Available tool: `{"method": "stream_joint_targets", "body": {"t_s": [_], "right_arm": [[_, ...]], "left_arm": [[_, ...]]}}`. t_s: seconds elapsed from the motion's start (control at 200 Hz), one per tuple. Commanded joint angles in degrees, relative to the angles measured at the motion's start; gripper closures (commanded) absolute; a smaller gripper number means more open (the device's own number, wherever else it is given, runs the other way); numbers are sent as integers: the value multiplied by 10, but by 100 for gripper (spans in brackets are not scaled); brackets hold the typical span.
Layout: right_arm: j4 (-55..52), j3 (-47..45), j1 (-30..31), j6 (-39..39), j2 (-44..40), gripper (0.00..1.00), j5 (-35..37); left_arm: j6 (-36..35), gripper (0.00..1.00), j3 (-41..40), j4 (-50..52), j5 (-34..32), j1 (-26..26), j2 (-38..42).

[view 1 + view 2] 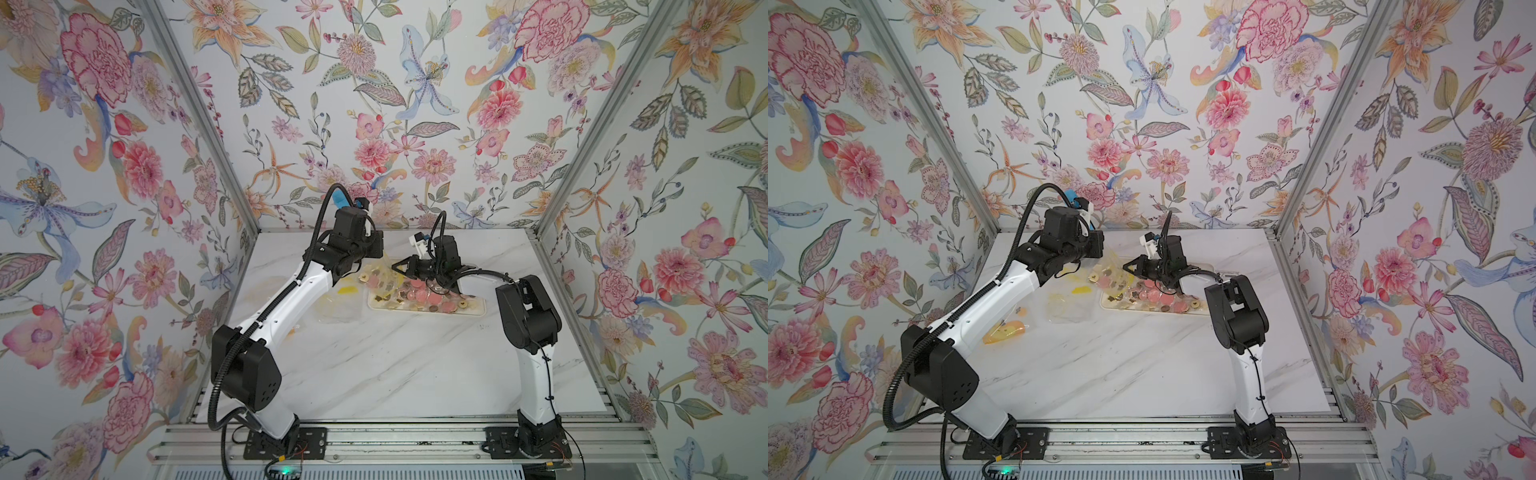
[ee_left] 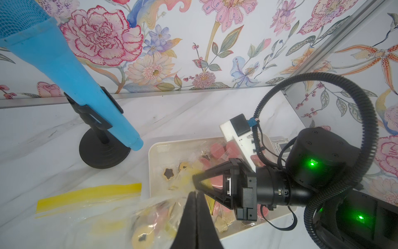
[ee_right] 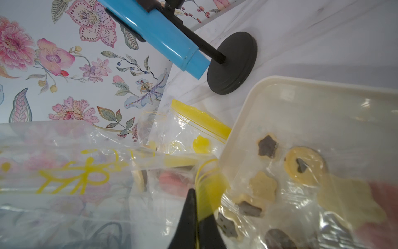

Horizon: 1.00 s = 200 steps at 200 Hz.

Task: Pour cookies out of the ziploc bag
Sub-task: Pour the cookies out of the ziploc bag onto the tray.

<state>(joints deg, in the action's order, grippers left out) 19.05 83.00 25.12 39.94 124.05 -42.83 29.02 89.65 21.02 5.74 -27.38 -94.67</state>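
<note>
The clear ziploc bag [image 2: 155,211] hangs between both grippers over the left end of the cream tray [image 1: 478,312]. My left gripper [image 2: 195,194] is shut on the bag's clear film. My right gripper [image 3: 195,191] is shut on the bag's yellow zip strip [image 3: 206,189], and its tip [image 1: 395,266] shows in a top view. Pink, tan and star-shaped cookies [image 1: 417,294] lie heaped in the tray [image 3: 258,90]. A few cookies [image 2: 143,237] are still inside the bag. In both top views the left wrist hides the left fingertips.
An empty ziploc bag with a yellow zip [image 2: 86,193] lies flat on the marble table left of the tray. Another flattened bag [image 1: 1007,330] lies nearer the left arm. A blue microphone [image 2: 64,71] on a black round stand [image 2: 103,151] stands behind, by the back wall.
</note>
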Motion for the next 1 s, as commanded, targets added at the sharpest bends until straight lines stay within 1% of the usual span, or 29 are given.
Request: {"method": "stream_joint_targets", "body": {"t_s": [0.0,0.25,0.5,0.59,0.771,0.801,0.831,0.881,0.951,0.971,0.996], "right_arm": [[-25,4,-7,2,17,100,28],[-29,-13,-39,-5,0,100,38],[-23,-45,-76,-7,-29,100,39],[1,-53,-77,-8,-33,100,23],[3,-54,-66,-26,-31,100,24],[3,-54,-64,-29,-30,100,24],[3,-55,-61,-36,-32,100,26],[0,-55,-57,-44,-33,100,28],[-2,-55,-54,-51,-33,100,26],[-1,-56,-53,-53,-34,100,25],[2,-59,-51,-55,-35,100,23]], "left_arm": [[-11,100,-7,-21,-5,7,10],[3,100,-7,-50,15,5,-17],[3,100,30,-50,21,-7,-48],[0,100,32,-50,17,-7,-52],[-15,100,24,-51,15,-3,-54],[-18,94,21,-53,19,-1,-54],[-22,83,20,-56,24,2,-55],[-32,68,22,-57,34,7,-61],[-57,43,43,-44,58,14,-77],[-63,38,50,-38,62,16,-84],[-71,36,61,-30,68,17,-91]]}}
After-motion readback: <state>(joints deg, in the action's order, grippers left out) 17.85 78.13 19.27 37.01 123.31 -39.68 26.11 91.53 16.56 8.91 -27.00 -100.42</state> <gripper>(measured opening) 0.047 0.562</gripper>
